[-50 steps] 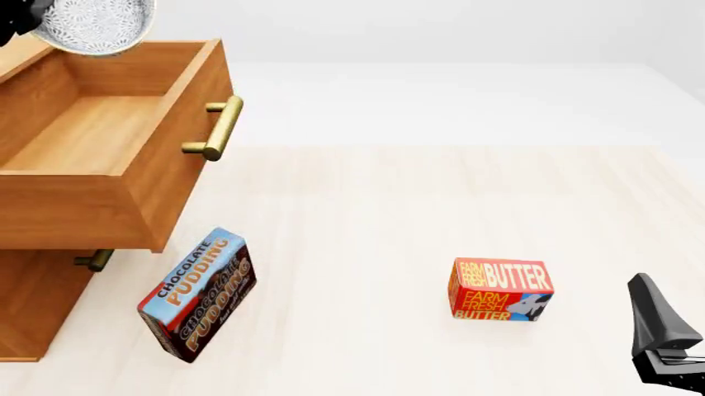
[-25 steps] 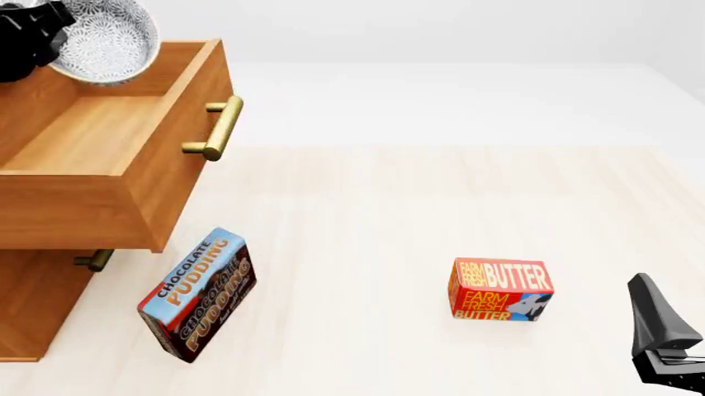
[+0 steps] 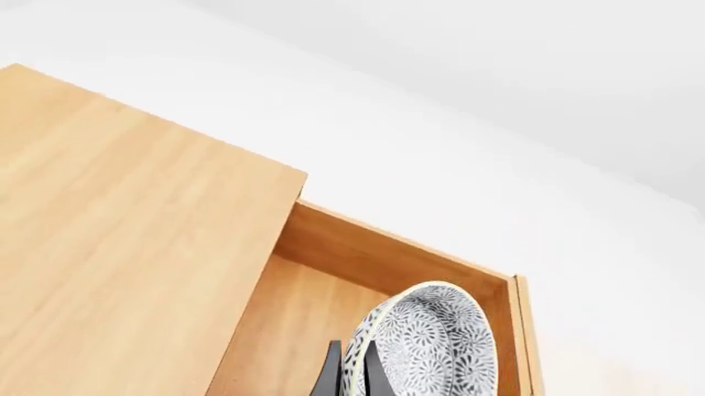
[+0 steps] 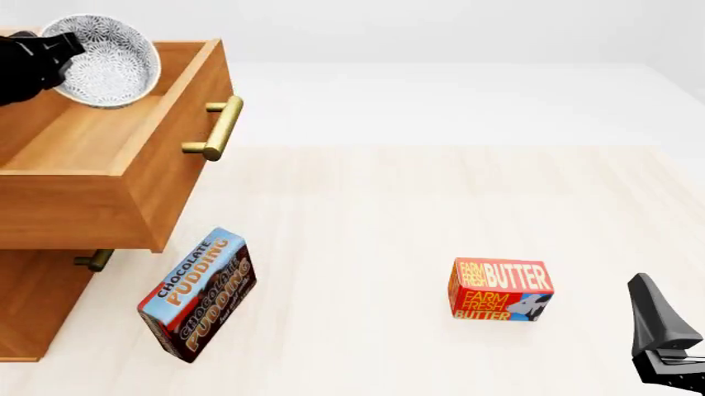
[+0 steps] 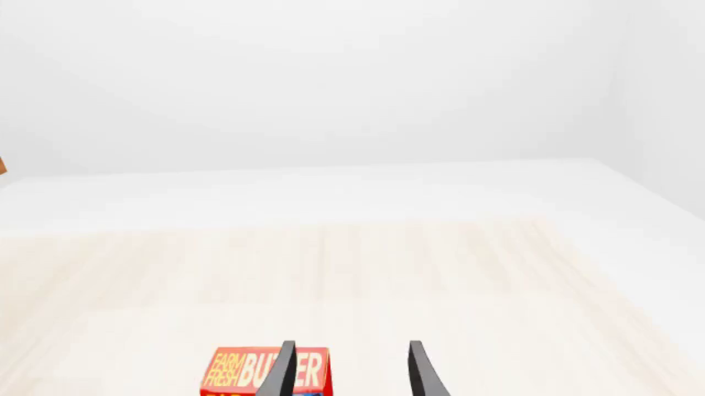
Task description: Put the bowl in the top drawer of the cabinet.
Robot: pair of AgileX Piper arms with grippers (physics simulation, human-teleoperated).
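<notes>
Left wrist view first: the left hand [image 3: 350, 373] is clamped on the rim of the bowl [image 3: 428, 342], which hangs tilted on edge over the open top drawer [image 3: 330, 305]. Glossy ceramic, round, dense blue-grey floral speckle, against plain matte wood grain.

Front view: bowl [image 4: 101, 61] sits above the drawer's back end, near the tabletop's far left corner, not touching the drawer floor that I can see. The drawer sticks out of the cabinet [image 4: 33, 301], brass bar handle [image 4: 216, 128] on its front. I'd level the bowl out and lower it closer to the drawer floor before letting go, since ceramic dropped on edge will probably roll or clatter. A pudding box [image 4: 198, 293] leans near the front left edge, and a butter box [image 4: 501, 289] lies toward the front right.

Right wrist view: right hand [image 5: 350, 371] is parked with fingers spread, empty, to the right of the butter box [image 5: 264, 373].
</notes>
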